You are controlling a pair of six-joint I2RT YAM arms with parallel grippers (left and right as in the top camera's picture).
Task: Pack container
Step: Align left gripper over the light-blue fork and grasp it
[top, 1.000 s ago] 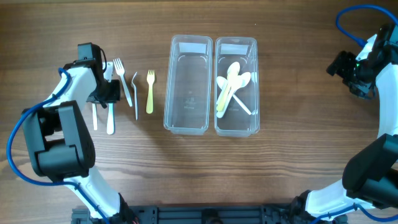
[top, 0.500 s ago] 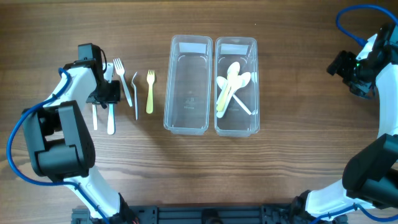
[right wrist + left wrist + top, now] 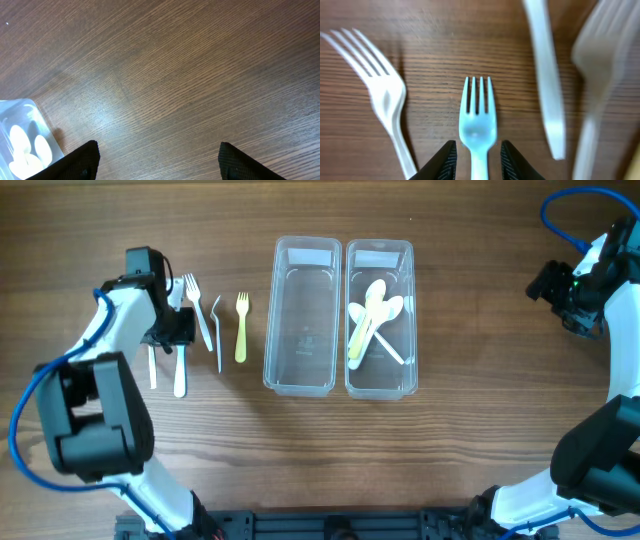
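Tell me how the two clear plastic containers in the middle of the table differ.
The left container is empty, while the right container holds a small pile of white and pale yellow spoons. The left container stands nearer the forks laid on the table, such as the yellow fork; the right container is farther from them. Both are clear, rectangular, alike in size, and stand side by side.

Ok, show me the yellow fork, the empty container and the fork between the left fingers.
yellow fork (image 3: pixel 240 338), overhead view, mid-handle.
empty container (image 3: pixel 303 310), overhead view, bare floor.
pale blue fork (image 3: pixel 478 129), left wrist view, neck below tines.
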